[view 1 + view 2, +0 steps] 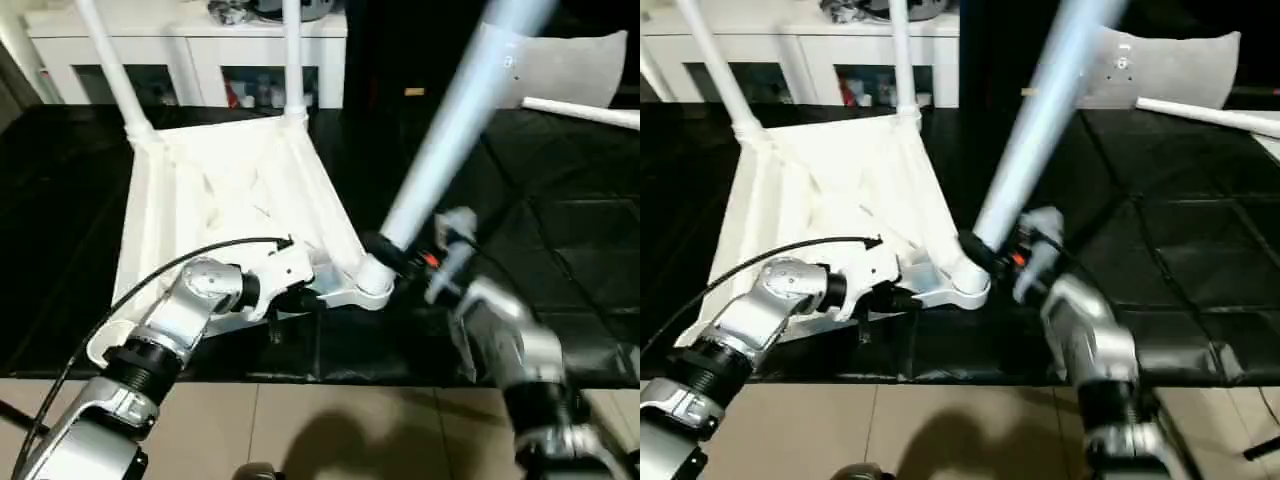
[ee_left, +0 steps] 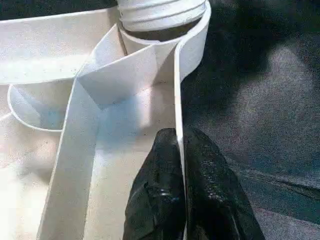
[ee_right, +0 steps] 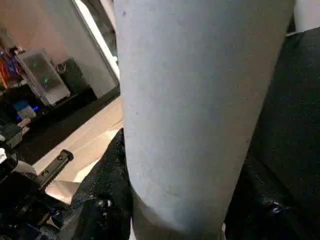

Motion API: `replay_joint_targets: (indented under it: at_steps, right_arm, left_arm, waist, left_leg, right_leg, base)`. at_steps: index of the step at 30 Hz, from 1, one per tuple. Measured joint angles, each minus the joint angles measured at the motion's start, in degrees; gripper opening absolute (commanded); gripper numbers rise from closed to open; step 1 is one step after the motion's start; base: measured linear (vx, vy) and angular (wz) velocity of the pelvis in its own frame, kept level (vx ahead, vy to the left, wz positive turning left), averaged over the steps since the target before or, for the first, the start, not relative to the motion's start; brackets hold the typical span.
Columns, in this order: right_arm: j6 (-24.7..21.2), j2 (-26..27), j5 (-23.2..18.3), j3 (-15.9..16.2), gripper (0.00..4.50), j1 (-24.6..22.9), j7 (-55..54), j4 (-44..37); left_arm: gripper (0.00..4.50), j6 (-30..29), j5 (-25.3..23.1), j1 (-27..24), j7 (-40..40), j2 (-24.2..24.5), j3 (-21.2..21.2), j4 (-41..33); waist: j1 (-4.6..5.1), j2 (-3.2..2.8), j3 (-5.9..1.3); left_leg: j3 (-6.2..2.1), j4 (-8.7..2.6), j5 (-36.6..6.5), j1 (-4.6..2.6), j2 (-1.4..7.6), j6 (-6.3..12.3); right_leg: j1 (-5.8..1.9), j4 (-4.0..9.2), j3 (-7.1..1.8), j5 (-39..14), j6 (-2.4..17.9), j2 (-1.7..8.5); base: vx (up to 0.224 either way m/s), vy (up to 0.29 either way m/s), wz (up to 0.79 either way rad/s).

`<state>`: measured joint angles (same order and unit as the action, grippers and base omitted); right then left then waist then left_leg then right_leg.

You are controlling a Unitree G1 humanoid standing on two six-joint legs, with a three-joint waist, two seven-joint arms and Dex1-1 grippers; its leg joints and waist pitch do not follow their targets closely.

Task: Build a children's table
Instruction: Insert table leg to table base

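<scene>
Both wrist cams show the grips up close: left claw (image 2: 181, 200) pinching the tabletop (image 1: 230, 190) rim, right claw (image 3: 175, 210) clamped around a leg (image 1: 450, 130); the eye views show a spare leg (image 1: 580, 112) lying on the desk (image 1: 560, 250).

You are looking at a lab-like room: a black-covered work surface (image 1: 560, 260), a white glass-fronted cabinet (image 1: 190, 70) behind, electronics (image 3: 40, 75) glowing nearby.

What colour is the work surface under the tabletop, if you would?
Black, clearest in the left eye view, beneath the white tabletop.
</scene>
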<state>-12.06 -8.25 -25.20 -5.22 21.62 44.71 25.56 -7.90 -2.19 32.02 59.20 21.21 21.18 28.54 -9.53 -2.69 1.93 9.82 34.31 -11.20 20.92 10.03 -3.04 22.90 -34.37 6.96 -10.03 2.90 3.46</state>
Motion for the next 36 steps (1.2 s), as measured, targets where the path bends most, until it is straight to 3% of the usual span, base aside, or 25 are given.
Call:
replay_joint_targets:
  at_steps: [6, 11, 13, 15, 19, 24, 29, 34, 36]
  right_arm:
    - [6.25, 0.14, 1.59, 0.91, 1.88, -2.35, 0.1, 0.11]
    - [10.43, -4.02, 9.81, 7.95, 1.88, -2.48, -0.26, -2.71]
    - [11.73, -4.82, 11.98, 9.46, 1.88, -2.35, 0.11, -2.87]
    - [12.83, -5.35, 13.32, 10.4, 1.88, -2.0, 0.47, -2.4]
    - [12.87, -5.57, 14.38, 11.79, 1.88, -0.83, 0.77, -1.12]
    - [11.29, -6.6, 15.74, 13.93, 1.88, 1.7, 2.45, 0.06]
    - [8.57, -5.96, 15.78, 14.24, 1.88, 5.23, 4.75, 3.28]
    - [7.61, -6.28, 15.8, 14.55, 1.88, 5.82, 5.06, 3.74]
    - [6.78, -6.44, 15.84, 14.61, 1.88, 5.5, 4.69, 3.03]
  left_arm:
    - [0.0, 0.06, -0.14, -0.05, 0.0, -0.28, 0.01, 0.51]
    - [0.0, 0.06, -0.53, -0.27, -0.34, -0.3, 0.06, 0.55]
    - [0.0, 0.06, -0.56, -0.47, -0.51, -0.35, 0.08, 0.54]
    - [0.0, 0.06, -0.71, -0.72, -0.71, -0.35, 0.08, 0.53]
    - [0.0, 0.06, -0.94, -1.31, -0.78, -0.08, 0.06, 0.35]
    - [0.0, 0.42, -0.94, -1.87, -0.3, 0.69, 0.05, -0.11]
    - [0.0, 1.96, -1.04, -1.34, 1.66, 1.83, 0.24, 0.87]
    - [0.0, 3.34, -1.53, 1.92, 3.34, 1.47, 1.54, 5.5]
    - [0.0, 4.23, -2.01, 3.49, 4.02, 0.91, 1.75, 8.23]
  waist:
    - [0.03, -0.47, -0.31]
    - [0.15, -0.42, -0.39]
    - [0.22, -0.28, -0.48]
    - [0.43, -0.26, -0.52]
    - [1.37, 0.01, -0.65]
    - [1.59, 0.41, -0.89]
    - [2.39, 0.41, -0.9]
    - [2.79, 0.39, -0.93]
    - [2.79, 0.29, -0.8]
  left_leg:
    - [0.0, -0.01, -0.01, 0.01, 0.0, 0.0]
    - [0.0, -0.01, -0.01, -0.08, -0.01, 0.0]
    - [0.0, -0.04, -0.01, -0.15, -0.01, 0.0]
    - [0.0, -0.11, -0.04, -0.68, -0.01, 0.04]
    - [0.0, -0.17, -0.21, -0.94, -0.04, 0.07]
    - [0.0, -0.18, -0.26, -0.95, -0.05, 0.06]
    - [0.0, -0.25, -0.28, -0.96, -0.04, 0.05]
    - [0.0, -0.28, -0.27, -1.12, -0.04, 0.03]
    - [0.0, -0.28, -0.27, -1.71, -0.04, 0.03]
  right_leg:
    - [-0.01, 0.0, 0.01, -0.19, -0.33, 0.0]
    - [-0.24, 0.01, 0.0, -0.22, -0.37, 0.0]
    - [-0.32, 0.03, 0.01, -0.23, -0.4, 0.0]
    - [-0.66, 0.23, 0.01, -0.24, -0.41, -0.01]
    - [-1.17, 0.45, 0.01, -0.33, -0.55, -0.01]
    - [-1.2, 0.45, 0.0, -0.33, -0.56, -0.01]
    - [-1.19, 0.43, 0.0, -0.36, -0.56, -0.02]
    - [-1.31, 0.42, 0.01, -0.39, -0.56, -0.02]
    - [-1.6, 0.49, 0.01, -0.4, -0.58, -0.02]
  base:
    - [0.0, 0.0, 0.0]
    - [0.0, 0.0, 0.0]
    - [0.0, 0.0, 0.0]
    - [0.0, 0.0, 0.0]
    - [0.0, 0.0, 0.0]
    - [0.0, 0.0, 0.0]
    - [0.0, 0.0, 0.0]
    - [0.0, 0.0, 0.0]
    - [0.0, 0.0, 0.0]
